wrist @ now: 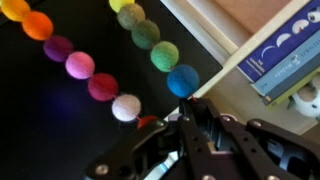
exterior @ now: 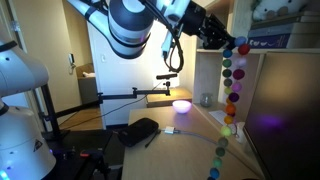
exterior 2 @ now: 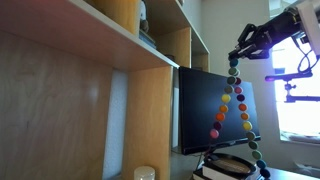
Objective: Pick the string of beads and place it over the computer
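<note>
Wrist view first: the string of beads [wrist: 165, 55], fuzzy round balls in red, green, yellow, blue and purple, runs in two strands across a dark screen. The hand [wrist: 188, 115] has its black fingers pressed together on the cord, just beside the blue bead. In both exterior views the string of beads [exterior: 231, 85] [exterior 2: 245, 118] dangles from the hand [exterior: 222, 42] [exterior 2: 238, 52] high up. It hangs down the front of the flat black computer monitor [exterior 2: 200, 110], its lower end near the tan worktop [exterior: 180, 140]. A black rounded lump [exterior: 140, 130] lies on the worktop, well apart from the beads, and light wooden shelving [exterior 2: 130, 40] stands beside the monitor.
</note>
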### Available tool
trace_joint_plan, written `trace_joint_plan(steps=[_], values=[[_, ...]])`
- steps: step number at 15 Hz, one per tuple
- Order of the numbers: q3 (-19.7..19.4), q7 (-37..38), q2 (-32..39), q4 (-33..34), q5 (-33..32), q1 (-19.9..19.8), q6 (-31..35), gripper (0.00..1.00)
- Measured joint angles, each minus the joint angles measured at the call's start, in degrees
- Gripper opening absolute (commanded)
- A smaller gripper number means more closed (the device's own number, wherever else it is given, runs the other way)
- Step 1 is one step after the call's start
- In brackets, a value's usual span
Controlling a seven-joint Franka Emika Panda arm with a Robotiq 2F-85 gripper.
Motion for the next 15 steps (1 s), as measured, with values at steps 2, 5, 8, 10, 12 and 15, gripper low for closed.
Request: trace_joint_plan(steps=[2, 5, 8, 10, 12, 15], values=[[-2.38, 2.47, -0.52, 1.74, 0.09, 0.97, 0.00, 0.04], [-5.94, 5.19, -0.95, 4.19, 0.33, 1.93, 0.00, 0.04], [-8.70, 6.63, -0.93, 6.10, 0.71, 2.16, 0.00, 0.04], [-10.15, 7.34, -0.84, 6.85, 1.24, 2.19, 0.00, 0.04], [-11.24, 7.48, -0.47, 7.62, 2.31, 2.18, 0.00, 0.04], [-12.44, 7.51, 0.73, 8.93, 4.34, 2.13, 0.00, 0.04]])
